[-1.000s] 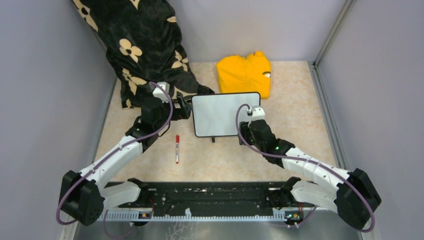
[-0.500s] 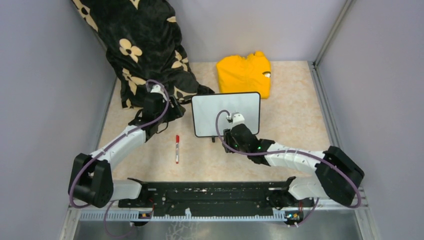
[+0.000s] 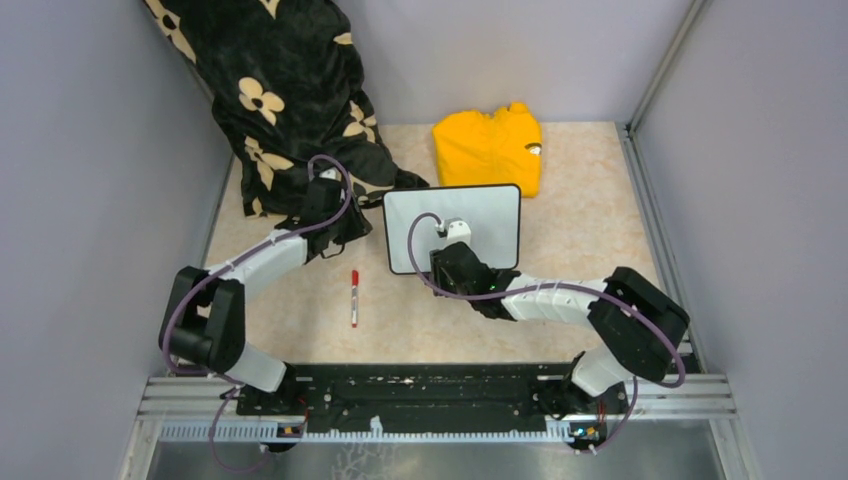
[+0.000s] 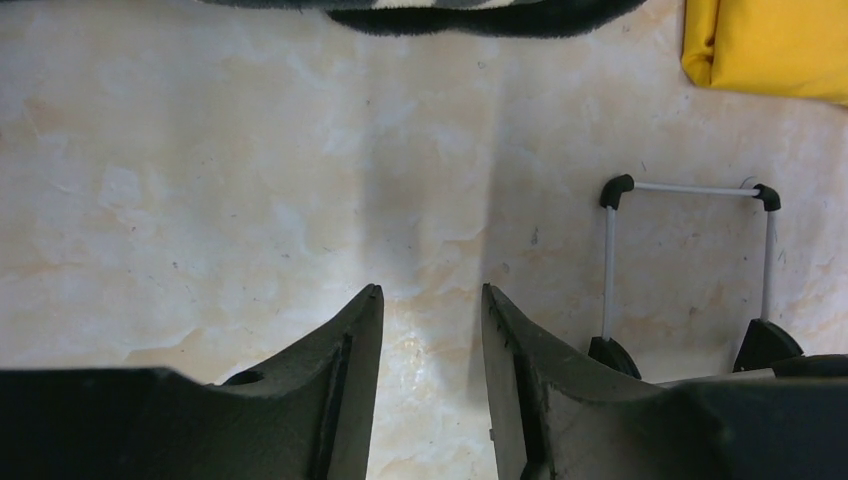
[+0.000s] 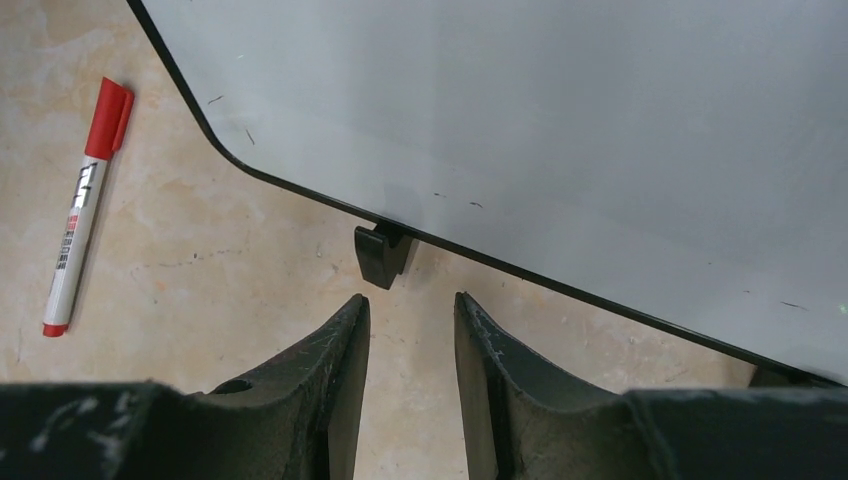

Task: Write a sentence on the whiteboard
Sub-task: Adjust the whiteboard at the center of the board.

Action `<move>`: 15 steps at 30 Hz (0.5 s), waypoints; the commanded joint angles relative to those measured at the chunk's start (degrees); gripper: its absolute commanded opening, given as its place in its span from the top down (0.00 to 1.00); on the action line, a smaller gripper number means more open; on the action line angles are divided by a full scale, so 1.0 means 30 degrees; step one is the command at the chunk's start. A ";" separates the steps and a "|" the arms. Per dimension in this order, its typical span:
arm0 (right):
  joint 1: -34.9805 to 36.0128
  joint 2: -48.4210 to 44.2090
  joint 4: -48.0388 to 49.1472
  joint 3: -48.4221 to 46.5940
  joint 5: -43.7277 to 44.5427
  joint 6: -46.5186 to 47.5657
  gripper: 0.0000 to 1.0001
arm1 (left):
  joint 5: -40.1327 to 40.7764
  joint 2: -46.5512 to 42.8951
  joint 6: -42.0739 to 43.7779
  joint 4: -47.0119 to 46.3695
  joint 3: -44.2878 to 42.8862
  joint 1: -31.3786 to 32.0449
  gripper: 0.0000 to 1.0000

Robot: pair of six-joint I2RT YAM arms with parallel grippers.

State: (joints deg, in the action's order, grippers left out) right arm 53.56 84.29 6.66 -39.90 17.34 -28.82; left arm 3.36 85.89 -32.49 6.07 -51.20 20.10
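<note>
Your right gripper (image 5: 410, 303) is parted only narrowly and holds nothing; bare tabletop (image 5: 200, 300) shows between its fingers. The whiteboard (image 5: 600, 120) lies straight ahead of it, the black-rimmed near edge running slantwise just beyond the fingertips. One small black foot (image 5: 381, 255) sits directly ahead of the gap, close but not touching. The board's face is white with a few tiny specks. The marker (image 5: 85, 200) lies flat to the left of this gripper, apart from the board's rounded corner, with its red cap at the far end.

Your left gripper (image 4: 428, 305) is also at a narrow gap and empty, hanging over plain tabletop. To its right and a little ahead you see the wire stand (image 4: 688, 190) of the board, with black corner pieces. Farther ahead lies the edge of the dark blanket (image 4: 480, 15), and ahead to the right the yellow garment (image 4: 770, 45). In the top view this gripper sits just off the board's left edge.
</note>
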 commanded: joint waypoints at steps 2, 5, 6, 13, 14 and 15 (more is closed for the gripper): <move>0.0495 0.0892 0.1192 -0.1346 0.0497 -0.0283 0.63 | -0.1990 0.0786 -0.0358 -0.0157 -0.0290 -0.0082 0.55; 0.0566 0.1379 0.1235 -0.1554 0.0449 -0.0260 0.62 | -0.3158 0.1119 -0.0357 -0.0598 -0.0220 -0.0079 0.60; 0.0584 0.1504 0.1260 -0.1616 0.0432 -0.0266 0.62 | -0.3508 0.1271 -0.0341 -0.0716 -0.0219 -0.0078 0.63; 0.0603 0.2226 0.1385 -0.1831 0.0400 -0.0439 0.61 | -0.5125 0.1957 -0.0468 -0.1281 0.0005 -0.0006 0.72; 0.0604 0.2273 0.1370 -0.1859 0.0389 -0.0442 0.61 | -0.5336 0.2008 -0.0499 -0.1416 0.0037 0.0008 0.72; 0.0604 0.2337 0.1358 -0.1888 0.0399 -0.0490 0.61 | -0.5579 0.2103 -0.0507 -0.1535 0.0056 0.0050 0.73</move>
State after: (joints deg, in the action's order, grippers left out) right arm 54.74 90.54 8.36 -42.57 17.93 -29.26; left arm -8.75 91.11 -33.47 4.49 -51.18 20.12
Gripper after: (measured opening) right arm 0.385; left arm 0.283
